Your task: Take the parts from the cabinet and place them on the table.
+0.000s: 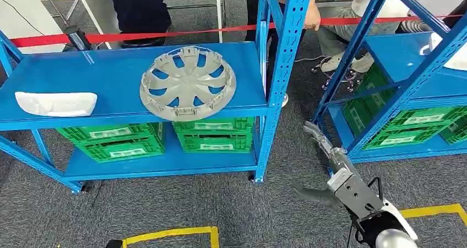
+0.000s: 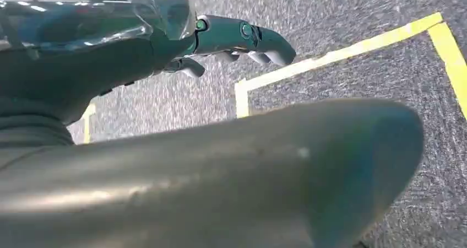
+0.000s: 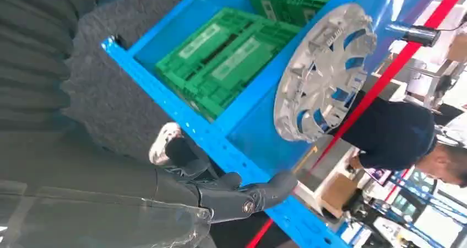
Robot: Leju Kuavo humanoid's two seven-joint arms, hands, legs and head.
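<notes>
Hubcap (image 1: 188, 83) and white part (image 1: 55, 103) are lying untaken on the shelf, well beyond the fingers; right hand (image 1: 326, 171) is reaching spread and empty, left hand (image 2: 231, 41) hanging loosely curled, empty.

The right arm (image 1: 380, 228) is silver, with a rounded glossy shell at the forearm and a boxy grey metal wrist block showing small screws; a thin black cable loops beside it. The right hand (image 1: 325, 149) has dark grey fingers with dark grey tips. The left hand (image 2: 231, 38) has dark fingers, green-ringed knuckle pivots and a clear glossy cover.
</notes>
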